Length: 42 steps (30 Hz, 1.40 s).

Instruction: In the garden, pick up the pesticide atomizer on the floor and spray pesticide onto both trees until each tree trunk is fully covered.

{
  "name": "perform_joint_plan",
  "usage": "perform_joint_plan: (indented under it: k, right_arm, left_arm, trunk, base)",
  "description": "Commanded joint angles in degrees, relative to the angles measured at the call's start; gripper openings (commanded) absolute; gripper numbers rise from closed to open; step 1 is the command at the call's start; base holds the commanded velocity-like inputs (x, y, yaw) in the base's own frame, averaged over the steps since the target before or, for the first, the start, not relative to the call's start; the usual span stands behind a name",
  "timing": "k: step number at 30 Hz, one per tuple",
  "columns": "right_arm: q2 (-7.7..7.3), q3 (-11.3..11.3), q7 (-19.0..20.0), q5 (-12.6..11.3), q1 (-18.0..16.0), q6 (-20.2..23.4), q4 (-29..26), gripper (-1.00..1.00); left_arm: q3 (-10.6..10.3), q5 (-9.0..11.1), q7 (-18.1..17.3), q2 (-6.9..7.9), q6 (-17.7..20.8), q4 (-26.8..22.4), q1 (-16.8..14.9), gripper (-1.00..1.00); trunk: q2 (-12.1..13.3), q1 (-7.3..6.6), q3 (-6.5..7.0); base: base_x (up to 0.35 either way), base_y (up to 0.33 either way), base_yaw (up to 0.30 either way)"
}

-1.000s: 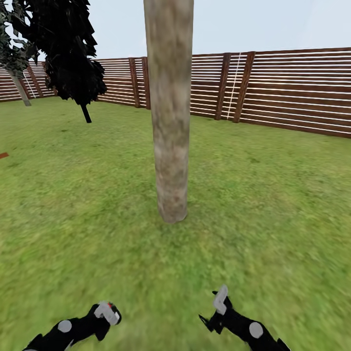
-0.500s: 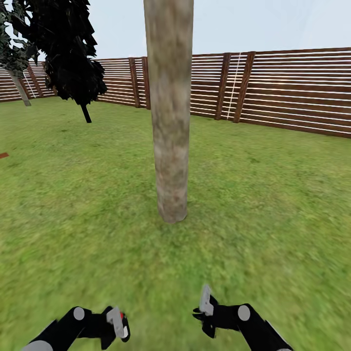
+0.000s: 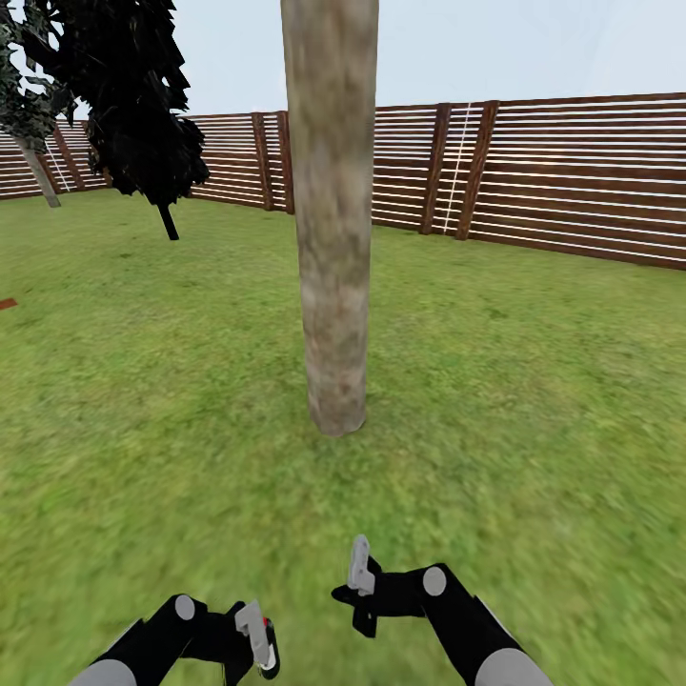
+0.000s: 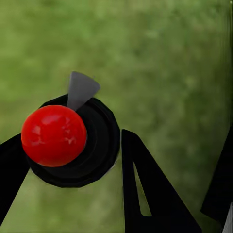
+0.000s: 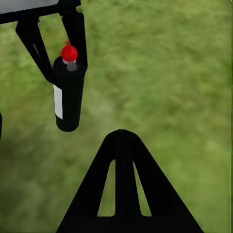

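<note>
A thick grey-brown tree trunk point(image 3: 333, 248) rises from the garden lawn straight ahead in the head view, well beyond both grippers. The pesticide atomizer point(image 3: 268, 646) is a black cylinder with a red ball top and a white label. My left gripper point(image 3: 252, 640) is shut on it low at the left. The left wrist view looks down on the atomizer's red top point(image 4: 53, 135) between the fingers point(image 4: 145, 189). In the right wrist view the atomizer point(image 5: 68, 97) hangs upright over grass. My right gripper point(image 3: 359, 572) hovers empty beside it, its fingers point(image 5: 124, 184) pressed together.
A brown slatted fence point(image 3: 572, 181) runs across the back. A black narrow tree point(image 3: 138, 114) stands at the back left. Farther left, a second grey trunk point(image 3: 38, 176) leans under dark-green leaves. A small reddish object point(image 3: 8, 304) lies at the left edge. Grass point(image 3: 534, 400) spreads all around.
Both arms have swung inward: the left gripper with the atomizer moved right and lower, the right gripper moved left and slightly up. The view itself has not shifted.
</note>
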Motion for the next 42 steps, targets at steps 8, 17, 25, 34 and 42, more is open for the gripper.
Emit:
perform_joint_plan:
  k: [8, 17, 25, 34, 42]
  right_arm:
    - [1.07, -0.06, 0.10, 0.47, -0.10, -0.29, -0.17, -1.00]
    - [1.07, -0.06, 0.07, 0.47, -0.14, -0.29, -0.21, -1.00]
    - [1.07, -0.06, 0.03, 0.49, -0.12, -0.29, -0.21, -1.00]
    - [1.07, -0.06, 0.03, 0.56, -0.12, -0.29, -0.17, -1.00]
    - [1.07, -0.06, 0.03, 0.56, -0.12, -0.29, -0.17, -1.00]
  left_arm:
    - [-0.22, -0.54, 0.27, -1.76, -0.32, -2.07, -0.02, -1.00]
    - [-0.22, -0.51, 0.23, -4.28, -0.32, -4.38, -0.11, -1.00]
    - [-0.22, -0.41, 0.05, -5.10, -0.56, -5.25, -0.11, -1.00]
    - [-0.22, -0.39, -1.01, -6.25, -1.11, -5.27, -0.11, -1.00]
    - [-0.22, -0.33, -2.25, -6.82, -1.32, -5.34, -0.11, -1.00]
  trunk:
    - [-0.02, -0.01, -0.05]
    - [-0.02, -0.01, -0.05]
    - [-0.02, -0.01, -0.05]
    - [-0.02, -0.01, -0.05]
    - [-0.02, -0.01, -0.05]
  base:
    - [0.000, 0.000, 0.000]
    - [0.000, 0.000, 0.000]
    - [0.000, 0.000, 0.000]
    - [0.000, 0.000, 0.000]
    - [0.000, 0.000, 0.000]
